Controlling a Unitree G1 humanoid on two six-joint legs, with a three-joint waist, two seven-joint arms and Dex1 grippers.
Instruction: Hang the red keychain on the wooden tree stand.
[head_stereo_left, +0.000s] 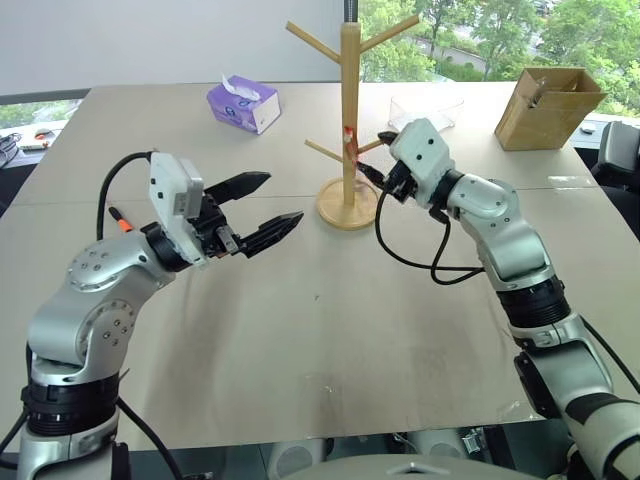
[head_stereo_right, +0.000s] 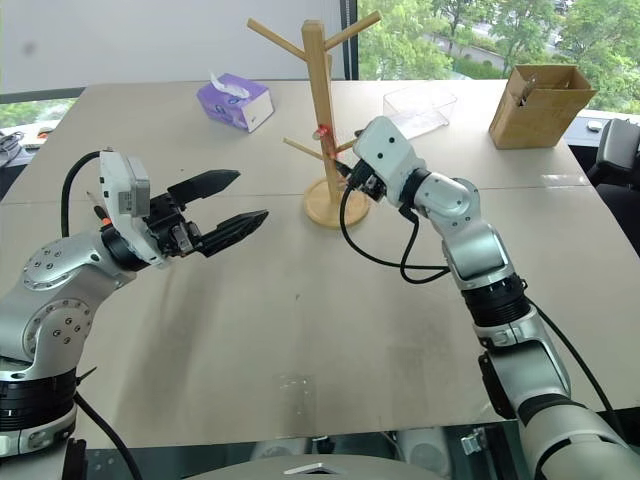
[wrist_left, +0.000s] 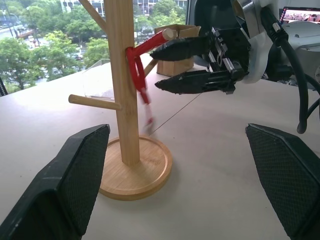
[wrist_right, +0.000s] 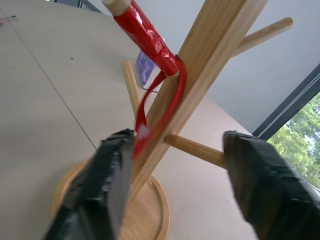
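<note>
- My right hand (wrist_left: 197, 65): fingers parted, gripping nothing, level with the middle pegs of the wooden tree stand (head_stereo_left: 349, 120), which stands toward the far edge of the worktop (head_stereo_left: 330, 330), near its middle.
- The red keychain (wrist_left: 137, 75): loop over a middle peg, pushed in against the pole; its tail with the key hangs down beside the pole, above the round base.
- My left hand (head_stereo_left: 262, 213): fingers wide apart, empty, held above the worktop well short of the stand.
- Risk one: the peg's tip lies close by my upper right finger (wrist_left: 180, 47). Drawing back crooked could knock the peg and tip the stand, which has only its base to steady it.
- Risk two: in the right wrist view the hanging strap lies just beside one finger (wrist_right: 95, 195). If that finger catches it as I retreat, the loop could slide off the peg.
- Risk three: closing the fingers now could pinch the strap again.
- Whether the loop sits fully seated, I cannot tell.
</note>
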